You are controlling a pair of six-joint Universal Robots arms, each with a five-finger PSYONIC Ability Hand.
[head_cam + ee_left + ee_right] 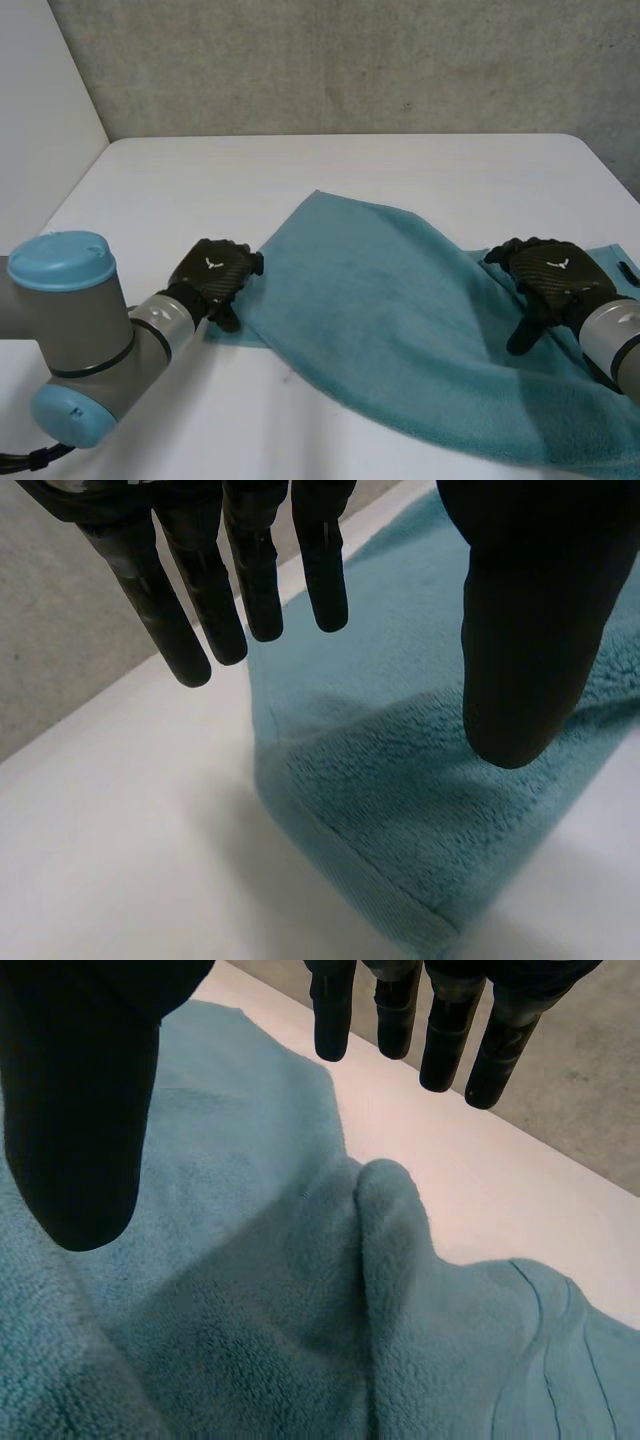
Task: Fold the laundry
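Note:
A teal towel point(380, 300) lies loosely spread on the white table point(300, 170), with one layer folded diagonally over another. My left hand point(215, 275) hovers at the towel's near-left corner. In the left wrist view its fingers point(200, 600) are straight and point past the towel's edge point(400, 810), with the thumb held apart above the cloth, so the hand is open. My right hand point(550, 275) rests over the towel's right side. Its fingers point(400, 1010) are straight and its thumb is spread above a raised ridge in the towel point(390, 1250), holding nothing.
A grey wall point(350, 60) rises behind the table's far edge. Bare tabletop stretches behind and to the left of the towel. The towel's right end runs out of the head view at its right edge.

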